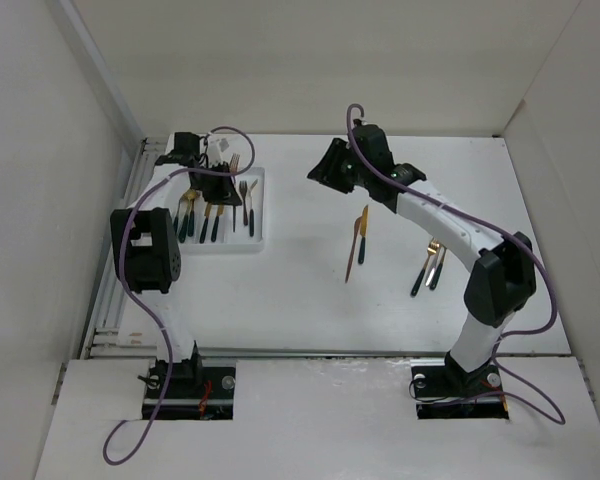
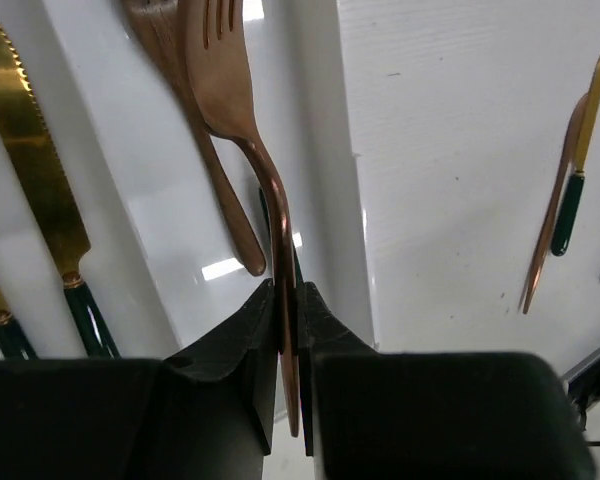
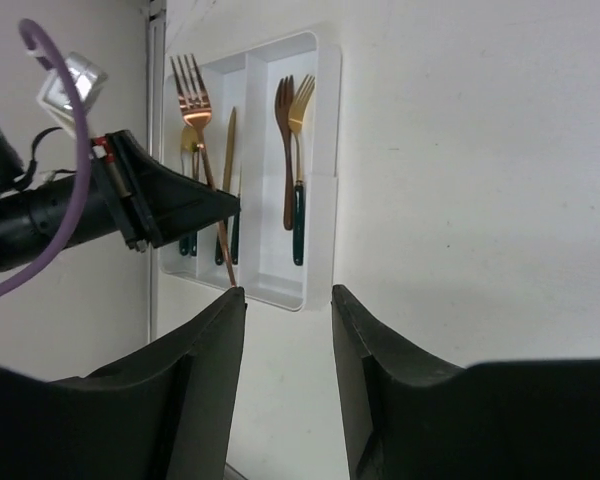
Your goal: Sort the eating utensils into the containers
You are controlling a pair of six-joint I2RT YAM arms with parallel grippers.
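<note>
The left gripper (image 2: 285, 296) is clamped on the handle of a copper fork (image 2: 220, 70), held over the white tray (image 1: 264, 225) at the table's (image 1: 310, 300) far left corner (which compartment, I cannot tell). The right gripper (image 3: 288, 295) hangs raised near the far edge with its jaws apart and empty. A knife (image 1: 363, 235) lies mid-table, and three utensils (image 1: 427, 270) lie toward the right edge.
</note>
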